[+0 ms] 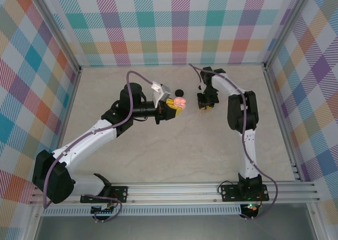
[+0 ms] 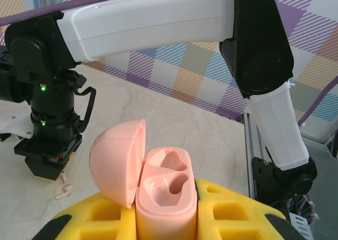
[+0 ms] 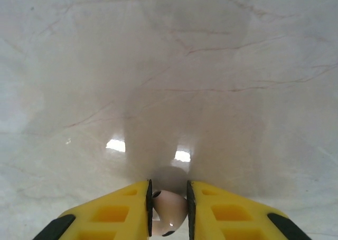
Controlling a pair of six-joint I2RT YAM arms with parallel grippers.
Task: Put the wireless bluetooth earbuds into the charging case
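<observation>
My left gripper [image 1: 173,108] [image 2: 166,213] is shut on a pink charging case [image 2: 165,198] [image 1: 180,101], held upright between its yellow fingers [image 2: 237,211]. The case's lid [image 2: 119,161] is swung open to the left and both sockets are empty. My right gripper [image 3: 169,192] [image 1: 205,104] points down just above the table and is opening around a pale pink earbud [image 3: 171,211]. A second pale pink earbud [image 2: 64,191] lies on the table right beside the right gripper [image 2: 47,163].
A small black round object [image 1: 179,92] sits on the marble table [image 1: 158,155] just behind the pink case. Metal rails [image 1: 280,124] and checkered walls close in the table on three sides. The right arm [image 2: 158,24] spans the space to the right of the case.
</observation>
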